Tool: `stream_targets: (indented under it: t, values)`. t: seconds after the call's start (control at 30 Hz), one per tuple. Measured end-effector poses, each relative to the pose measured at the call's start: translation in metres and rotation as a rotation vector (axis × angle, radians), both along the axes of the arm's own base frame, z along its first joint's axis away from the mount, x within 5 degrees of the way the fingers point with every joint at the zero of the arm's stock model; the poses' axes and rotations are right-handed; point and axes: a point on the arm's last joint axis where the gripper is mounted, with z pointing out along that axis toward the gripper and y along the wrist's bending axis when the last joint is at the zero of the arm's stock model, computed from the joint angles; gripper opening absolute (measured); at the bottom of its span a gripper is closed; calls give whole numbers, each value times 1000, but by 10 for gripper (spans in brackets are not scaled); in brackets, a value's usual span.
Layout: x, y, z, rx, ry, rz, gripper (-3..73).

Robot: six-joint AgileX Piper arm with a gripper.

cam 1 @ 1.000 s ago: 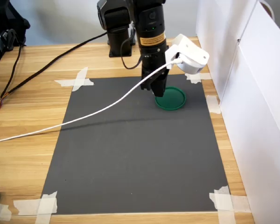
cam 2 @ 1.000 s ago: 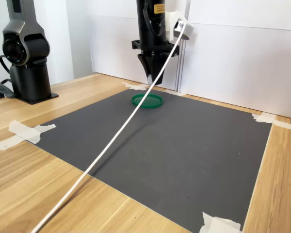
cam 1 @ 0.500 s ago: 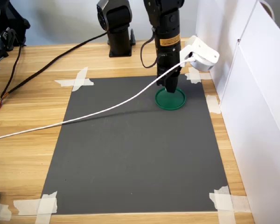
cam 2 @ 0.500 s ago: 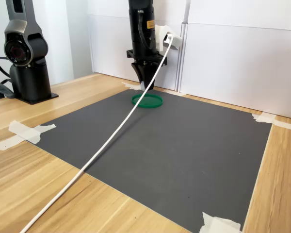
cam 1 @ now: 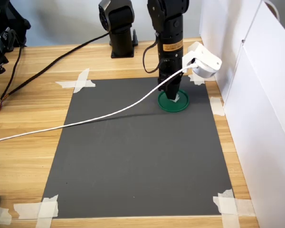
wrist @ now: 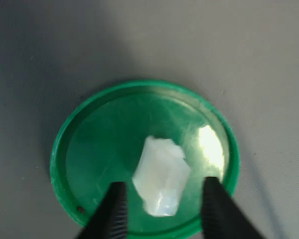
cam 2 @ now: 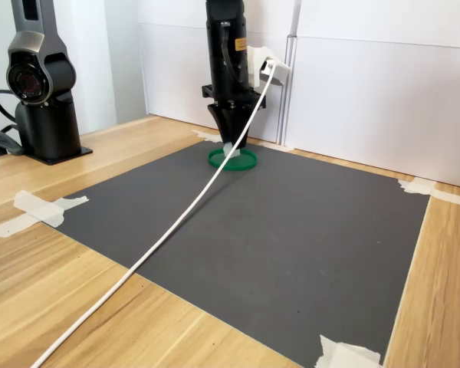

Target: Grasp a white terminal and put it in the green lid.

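Note:
The green lid (wrist: 89, 149) lies flat on the dark mat, with the small white terminal (wrist: 162, 174) resting inside it near the middle. My gripper (wrist: 164, 186) points straight down over the lid, one black finger on each side of the terminal with a small gap to each, so it is open. In both exterior views the gripper (cam 1: 172, 96) (cam 2: 231, 146) hangs low over the lid (cam 1: 182, 105) (cam 2: 248, 162) at the mat's far end, its tip just above the disc.
A dark grey mat (cam 1: 142, 156) is taped to the wooden table. A white cable (cam 1: 95, 116) runs from the wrist camera across the mat. White panels (cam 1: 256, 95) stand close on the first exterior view's right. A black stand (cam 2: 42, 84) sits off the mat.
The arm moved from beside the lid to directly over it and came down lower. The white terminal now lies in the lid between the parted fingers.

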Motion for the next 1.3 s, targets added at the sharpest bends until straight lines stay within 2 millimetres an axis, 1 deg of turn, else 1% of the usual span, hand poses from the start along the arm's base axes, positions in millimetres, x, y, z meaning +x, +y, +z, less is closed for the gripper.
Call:
stream_targets:
  t: [0.1,0.17,0.23,0.3,0.4,0.47,0.53,0.67,0.8,0.87,0.9,0.93,1.03,1.13,1.23,1.3]
  values:
    - [0,0,0,-2,3,-2,521]
    - [-2,-1,4,3,-3,-2,558]
    - [-3,-4,11,16,-22,-7,569]
    - [-4,-11,23,53,-53,-38,569]
    - [0,-31,47,129,-133,-127,545]
    - [2,-48,64,181,-203,-194,513]
    - [3,-65,79,222,-268,-245,462]
    - [-1,-100,108,307,-395,-351,319]
    - [-13,-131,135,388,-513,-452,143]
    - [-24,-141,150,445,-585,-501,56]
    - [-31,-144,158,485,-618,-528,25]
    - [-38,-147,166,528,-647,-554,6]
    - [-61,-149,188,656,-725,-603,-16]
    - [-79,-148,200,735,-765,-643,-18]
    - [-96,-149,202,795,-764,-726,-20]
    - [-106,-151,194,811,-749,-797,-21]
